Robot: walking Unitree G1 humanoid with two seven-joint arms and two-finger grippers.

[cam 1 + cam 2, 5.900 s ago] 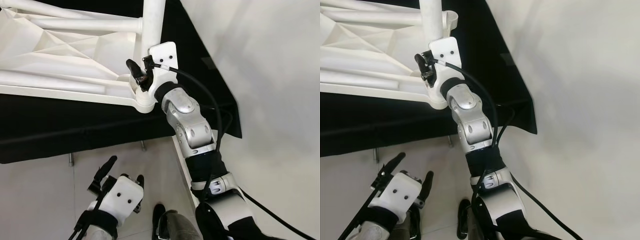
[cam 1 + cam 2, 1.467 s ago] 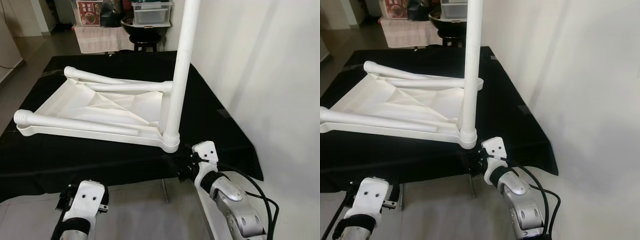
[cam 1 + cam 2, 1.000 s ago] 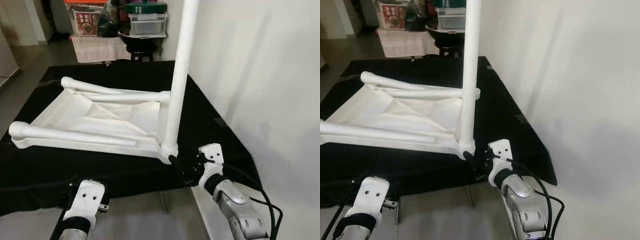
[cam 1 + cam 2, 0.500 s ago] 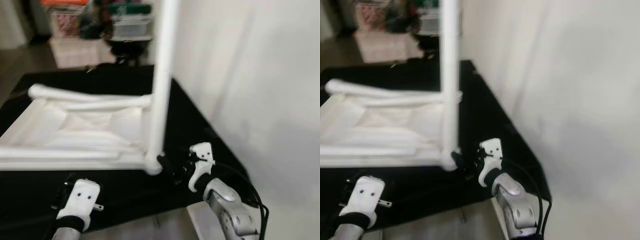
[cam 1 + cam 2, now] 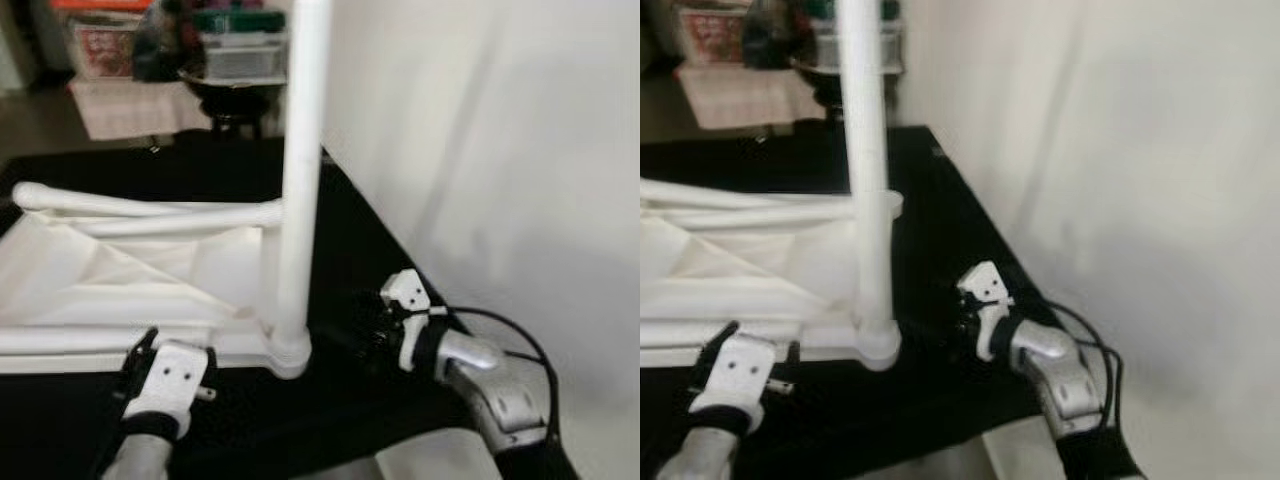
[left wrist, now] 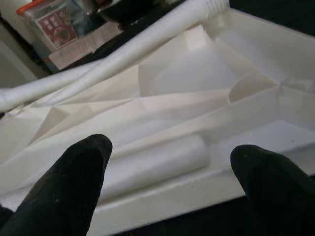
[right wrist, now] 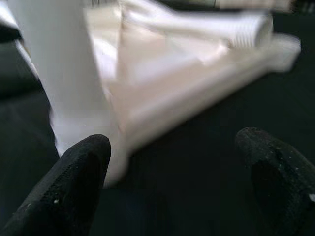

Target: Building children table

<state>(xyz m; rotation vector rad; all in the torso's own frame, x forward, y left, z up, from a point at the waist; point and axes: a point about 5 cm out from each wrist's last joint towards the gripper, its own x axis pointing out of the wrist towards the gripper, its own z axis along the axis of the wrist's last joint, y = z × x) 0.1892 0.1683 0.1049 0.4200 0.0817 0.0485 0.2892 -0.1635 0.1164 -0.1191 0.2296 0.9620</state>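
The children's table top (image 5: 120, 275) is lying upside down on a work surface covered with a black cloth (image 5: 350, 230), its ribbed underside facing up. This placement is exposing the corner sockets so that legs can be fitted from above. One white leg (image 5: 300, 170) is standing upright in the near right corner socket (image 5: 285, 352), rising out of the top of the head views. Two further legs (image 5: 150, 208) are lying flat across the far part of the underside, and a third leg is resting along the near edge; these appear to be awaiting fitting.

The right gripper (image 5: 368, 325) is hovering over the black cloth just beside the base of the upright leg, apart from it. In the right wrist view its fingers (image 7: 78, 182) are standing spread wide with nothing between them, facing the foot of the leg. Judgement: it is positioned either to steady the leg or to check its seating.

The left gripper (image 5: 140, 350) is sitting at the near edge of the table top, left of the upright leg. In the left wrist view its fingertips (image 6: 74, 182) are also spread apart and empty, pointing across the underside toward the third leg.

Judgement: assembly is partly done, one leg seated and the remaining legs unfitted. The head views are blurred, so whether the upright leg is fully home in its socket cannot be confirmed.
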